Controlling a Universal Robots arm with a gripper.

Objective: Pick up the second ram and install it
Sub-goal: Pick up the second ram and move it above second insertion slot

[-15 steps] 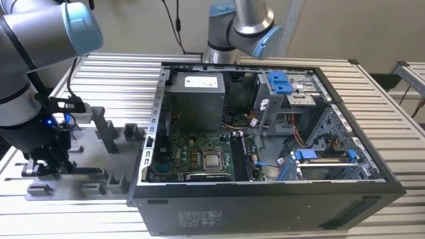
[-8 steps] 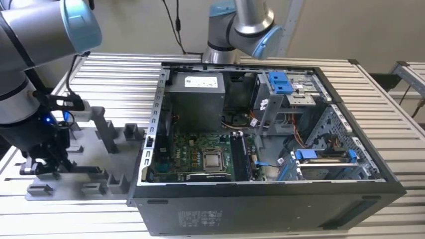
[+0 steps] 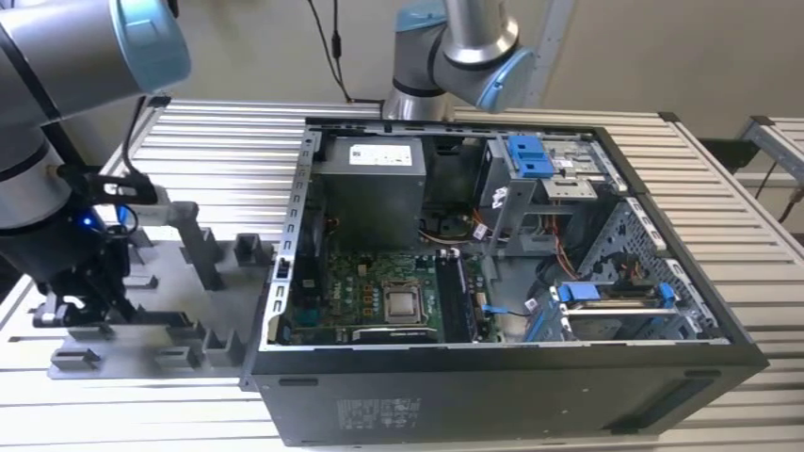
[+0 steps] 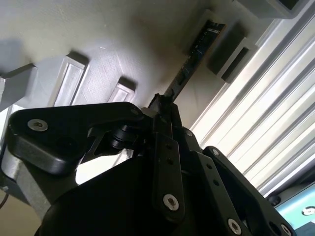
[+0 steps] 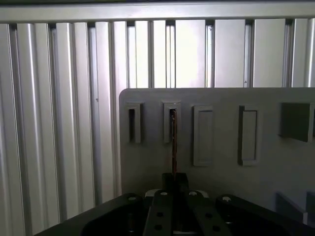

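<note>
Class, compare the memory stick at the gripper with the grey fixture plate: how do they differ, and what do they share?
The second ram is dark and thin; the fixture plate is pale grey and broad. The ram stands on edge, gripped by the gripper; the plate lies flat on the slatted table. Both are outside the computer case.

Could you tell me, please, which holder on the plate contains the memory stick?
The holder second from the plate's edge, facing the gripper: only it has the memory stick standing in it.
</note>
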